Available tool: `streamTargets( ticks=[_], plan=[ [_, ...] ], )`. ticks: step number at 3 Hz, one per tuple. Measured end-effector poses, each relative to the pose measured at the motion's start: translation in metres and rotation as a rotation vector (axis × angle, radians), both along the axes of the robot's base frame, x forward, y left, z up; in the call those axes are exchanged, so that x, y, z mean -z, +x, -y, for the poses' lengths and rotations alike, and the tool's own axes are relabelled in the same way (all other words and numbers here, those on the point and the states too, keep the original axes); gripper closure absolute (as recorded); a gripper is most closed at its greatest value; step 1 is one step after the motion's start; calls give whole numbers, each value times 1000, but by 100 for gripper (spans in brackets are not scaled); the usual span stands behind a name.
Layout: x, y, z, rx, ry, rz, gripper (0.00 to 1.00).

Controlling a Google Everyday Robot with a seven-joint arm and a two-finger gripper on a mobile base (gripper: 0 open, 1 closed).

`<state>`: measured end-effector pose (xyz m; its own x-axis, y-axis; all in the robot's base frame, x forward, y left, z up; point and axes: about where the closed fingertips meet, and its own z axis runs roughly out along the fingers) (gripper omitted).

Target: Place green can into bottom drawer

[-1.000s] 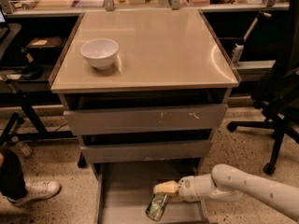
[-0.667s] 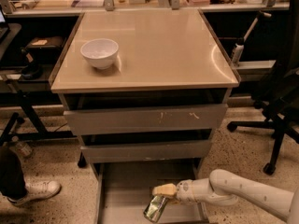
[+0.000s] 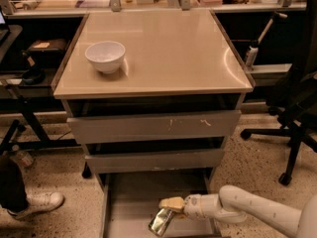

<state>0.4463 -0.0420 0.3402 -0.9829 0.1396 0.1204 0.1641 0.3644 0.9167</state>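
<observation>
A beige worktop (image 3: 168, 48) tops a grey three-drawer cabinet (image 3: 153, 128) that stands on a speckled floor (image 3: 54, 222). One white bowl (image 3: 105, 56) sits on the worktop toward 9 o'clock. The bottom drawer (image 3: 131, 202) is pulled open, its flat base bare at 12 o'clock. Toward its 6 o'clock the robot's hand (image 3: 171, 207), reaching in from 3 o'clock, grips the upper end of a tilted green can (image 3: 161, 222). Whether the can touches the base cannot be told.

You'll find the green can (image 3: 161, 221) tilted, its upper end clasped in the gripper (image 3: 168, 208), low over the front-middle part of the bottom drawer (image 3: 130, 198). That drawer stands pulled out, with a plain grey floor.
</observation>
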Motion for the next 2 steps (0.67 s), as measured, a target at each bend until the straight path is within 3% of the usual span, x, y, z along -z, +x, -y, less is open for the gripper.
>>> streamTargets(
  ticks=[2],
  plan=[
    [59,34,-16,155,129,-63,100]
  ],
)
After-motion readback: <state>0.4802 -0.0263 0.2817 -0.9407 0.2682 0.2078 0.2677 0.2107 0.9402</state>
